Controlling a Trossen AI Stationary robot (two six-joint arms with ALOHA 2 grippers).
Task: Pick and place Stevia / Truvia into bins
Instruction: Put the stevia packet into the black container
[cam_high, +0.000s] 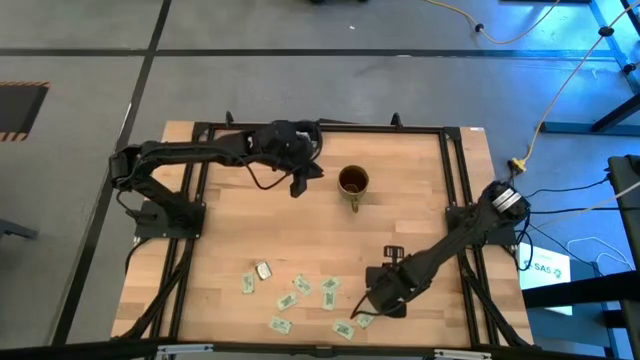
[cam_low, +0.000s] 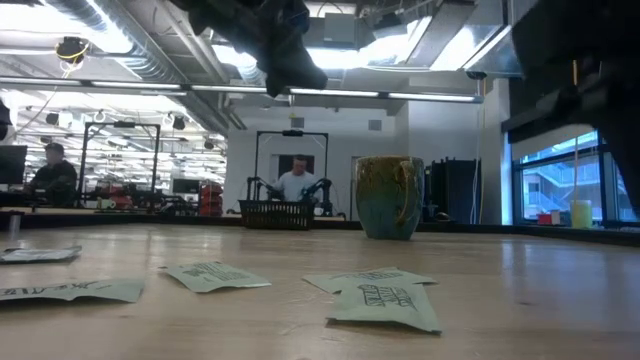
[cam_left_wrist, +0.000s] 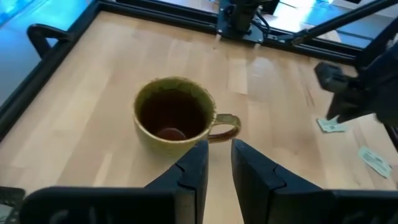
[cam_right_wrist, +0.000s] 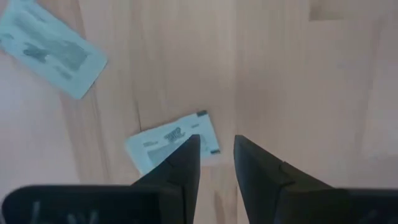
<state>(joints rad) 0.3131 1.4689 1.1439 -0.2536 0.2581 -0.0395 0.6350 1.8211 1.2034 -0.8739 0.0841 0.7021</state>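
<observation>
- The right gripper (cam_right_wrist: 216, 149) is down low over one sachet (cam_right_wrist: 163, 144) near the table's front edge. Its two fingers have a small gap and hold nothing.
- The left gripper (cam_left_wrist: 219, 158) hangs beside the mug (cam_high: 353, 182), fingers slightly apart, empty.
- More sachets (cam_high: 290, 300) lie scattered on the table (cam_high: 230, 220).
- Their green writing is too small to read.

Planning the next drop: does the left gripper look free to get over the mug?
Probably yes. The left gripper hovers just beside the mug, whose mouth is uncovered, and nothing stands between them. The right gripper is far off, down at a sachet.
</observation>
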